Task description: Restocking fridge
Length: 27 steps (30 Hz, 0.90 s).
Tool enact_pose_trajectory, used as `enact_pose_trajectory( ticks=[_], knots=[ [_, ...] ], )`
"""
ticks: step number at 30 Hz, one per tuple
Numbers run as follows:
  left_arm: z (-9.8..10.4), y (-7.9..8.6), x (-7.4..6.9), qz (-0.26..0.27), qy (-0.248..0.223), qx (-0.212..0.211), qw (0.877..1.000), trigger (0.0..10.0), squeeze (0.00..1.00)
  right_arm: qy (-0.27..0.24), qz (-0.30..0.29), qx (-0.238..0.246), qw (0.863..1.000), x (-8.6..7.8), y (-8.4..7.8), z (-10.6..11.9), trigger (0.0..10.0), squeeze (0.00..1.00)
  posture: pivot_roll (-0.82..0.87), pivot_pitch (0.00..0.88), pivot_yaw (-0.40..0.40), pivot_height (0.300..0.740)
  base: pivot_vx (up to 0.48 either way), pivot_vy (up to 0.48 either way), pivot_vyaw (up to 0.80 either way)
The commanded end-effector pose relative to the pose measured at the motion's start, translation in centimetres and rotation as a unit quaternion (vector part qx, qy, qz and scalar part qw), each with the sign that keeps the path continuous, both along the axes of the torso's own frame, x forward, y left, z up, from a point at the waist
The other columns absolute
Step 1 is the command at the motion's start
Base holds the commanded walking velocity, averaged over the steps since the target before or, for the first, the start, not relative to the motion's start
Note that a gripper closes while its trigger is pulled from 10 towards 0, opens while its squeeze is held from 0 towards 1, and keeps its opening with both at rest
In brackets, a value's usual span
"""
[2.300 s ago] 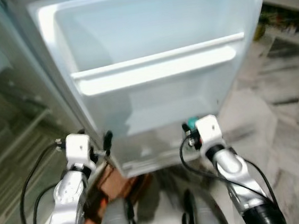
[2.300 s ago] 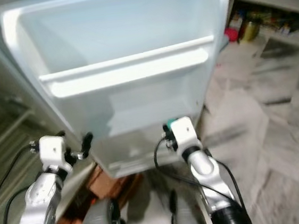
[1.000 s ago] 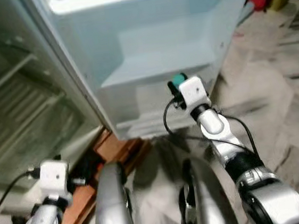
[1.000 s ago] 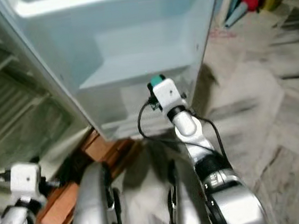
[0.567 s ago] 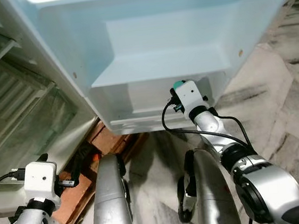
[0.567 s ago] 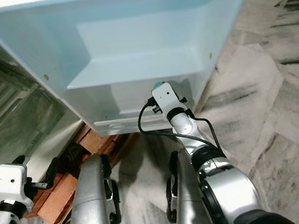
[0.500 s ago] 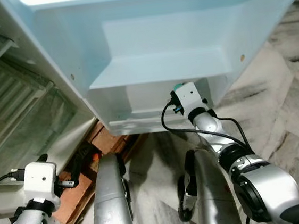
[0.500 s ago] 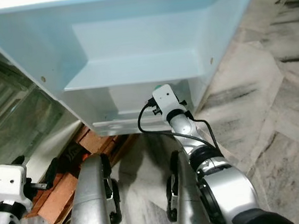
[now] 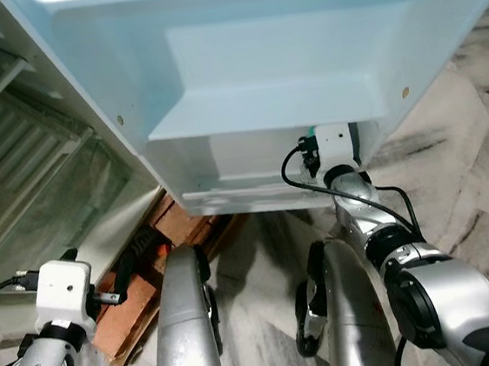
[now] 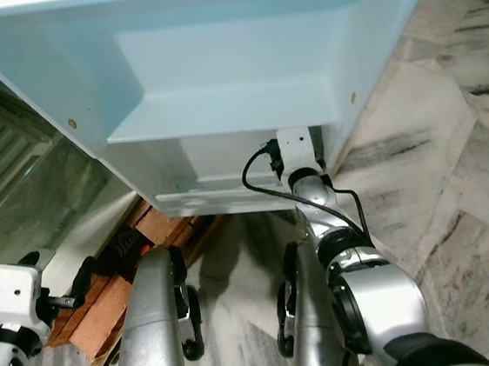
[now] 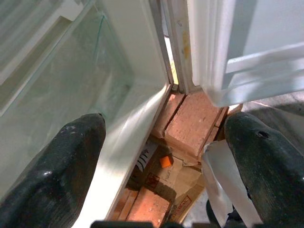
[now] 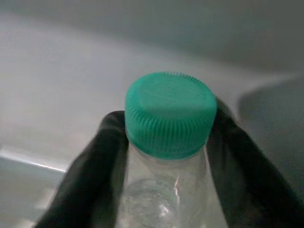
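I have the right gripper (image 12: pixel 167 156) clamped on the bottle (image 12: pixel 166 190) neck under its green cap (image 12: pixel 170 113), up against the fridge door (image 9: pixel 268 76) bottom shelf for loading. Left gripper (image 11: pixel 166 152) spread empty, low beside the door hinge.

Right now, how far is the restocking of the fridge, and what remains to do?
Done: the fridge door stands open. In hand: the right gripper is shut on a clear bottle with a green cap, lowered to the door's lowest shelf. Left: setting the bottle in and letting go. The left gripper hangs open above the bricks.
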<state>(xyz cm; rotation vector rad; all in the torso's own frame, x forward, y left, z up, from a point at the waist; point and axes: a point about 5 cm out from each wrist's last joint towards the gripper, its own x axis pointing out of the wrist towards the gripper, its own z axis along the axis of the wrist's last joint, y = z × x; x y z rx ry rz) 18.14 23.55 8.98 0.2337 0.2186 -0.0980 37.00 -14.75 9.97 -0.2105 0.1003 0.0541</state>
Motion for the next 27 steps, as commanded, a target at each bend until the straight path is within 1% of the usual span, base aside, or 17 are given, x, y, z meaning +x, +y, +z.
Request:
enact_pose_trajectory(
  ticks=[1,3,4,6,7,8,9,12,15,16,17,18,19,20,21,26,27],
  knots=[
    [-0.4,0.3,-0.3,0.004,0.016,0.004,1.0,10.0,0.0,0.037,-0.039,0.005,0.999,-0.8,-2.0,-1.6,10.0,1.0,0.27,0.335,0.045,0.581,0.0,0.0,0.0],
    [-0.4,0.3,0.1,0.003,0.012,0.004,1.0,10.0,0.0,0.021,-0.023,-0.008,0.999,-0.4,-1.9,-0.8,10.0,1.0,0.27,0.325,0.044,0.581,0.0,0.0,0.0],
    [-0.4,0.4,0.5,0.007,0.009,0.006,1.0,10.0,0.0,0.015,0.004,-0.003,1.0,-0.1,-1.3,-0.2,10.0,1.0,0.26,0.318,0.045,0.581,0.0,0.0,0.0],
    [-0.5,0.4,0.6,0.009,0.009,0.007,1.0,10.0,0.0,0.014,0.013,0.0,1.0,0.0,-1.1,0.0,10.0,1.0,0.26,0.316,0.045,0.581,0.0,0.0,0.0],
    [-0.5,0.3,1.2,0.004,0.006,0.005,1.0,10.0,0.0,0.006,0.041,-0.011,0.999,0.5,-0.6,0.8,10.0,1.0,0.25,0.3,0.043,0.581,0.0,0.0,0.0],
    [-0.5,0.3,1.2,0.004,0.006,0.005,1.0,10.0,0.0,0.006,0.041,-0.011,0.999,0.5,-0.6,0.8,10.0,1.0,0.25,0.3,0.043,0.581,0.0,0.0,0.0],
    [-0.6,0.1,1.7,-0.002,0.002,0.004,1.0,10.0,0.0,-0.005,0.059,-0.023,0.998,0.9,-0.2,1.7,10.0,1.0,0.24,0.285,0.042,0.581,0.0,0.0,0.0],
    [-0.5,-0.2,2.4,-0.006,-0.005,0.002,1.0,10.0,0.0,-0.019,0.08,-0.033,0.996,1.5,0.1,3.1,10.0,1.0,0.23,0.273,0.039,0.581,0.0,0.0,0.0],
    [-0.5,-0.5,3.3,-0.007,-0.013,-0.002,1.0,10.0,0.0,-0.038,0.102,-0.047,0.993,2.0,0.5,4.4,10.0,1.0,0.2,0.245,0.034,0.581,0.0,0.0,0.0],
    [-0.5,-0.5,3.3,-0.007,-0.013,-0.002,1.0,10.0,0.0,-0.038,0.102,-0.047,0.993,2.0,0.5,4.4,10.0,1.0,0.2,0.245,0.034,0.581,0.0,0.0,0.0],
    [-0.6,-0.6,3.7,-0.009,-0.017,-0.002,1.0,10.0,0.0,-0.049,0.11,-0.054,0.991,2.1,0.5,4.9,10.0,1.0,0.18,0.227,0.033,0.581,0.0,0.0,0.0],
    [-0.7,-0.7,4.2,-0.011,-0.02,-0.003,1.0,10.0,0.0,-0.058,0.12,-0.047,0.99,2.2,0.7,5.3,10.0,0.93,0.17,0.212,0.032,0.581,0.0,0.0,0.0],
    [-0.7,-0.7,4.2,-0.011,-0.02,-0.003,1.0,10.0,0.0,-0.058,0.12,-0.047,0.99,2.2,0.7,5.3,10.0,0.93,0.17,0.212,0.032,0.581,0.0,0.0,0.0],
    [-0.8,-0.8,4.5,-0.012,-0.023,-0.004,1.0,10.0,0.0,-0.063,0.131,-0.041,0.989,2.1,0.9,5.4,10.0,0.8,0.16,0.197,0.03,0.581,0.0,0.0,0.0],
    [-0.9,-1.0,5.2,-0.016,-0.026,-0.004,1.0,10.0,0.0,-0.069,0.143,-0.047,0.986,2.1,1.2,5.5,10.0,0.0,0.15,0.174,0.029,0.581,0.0,0.0,0.0],
    [-1.2,-1.1,5.9,-0.018,-0.029,-0.006,0.999,10.0,0.0,-0.081,0.169,-0.043,0.981,1.5,1.8,5.1,10.0,0.0,0.12,0.142,0.033,0.581,0.0,0.0,0.0],
    [-1.3,-1.0,6.0,-0.018,-0.03,-0.005,0.999,10.0,0.0,-0.083,0.178,-0.033,0.98,1.1,1.9,4.7,10.0,0.0,0.11,0.132,0.034,0.581,0.0,0.0,0.0]
  ],
)
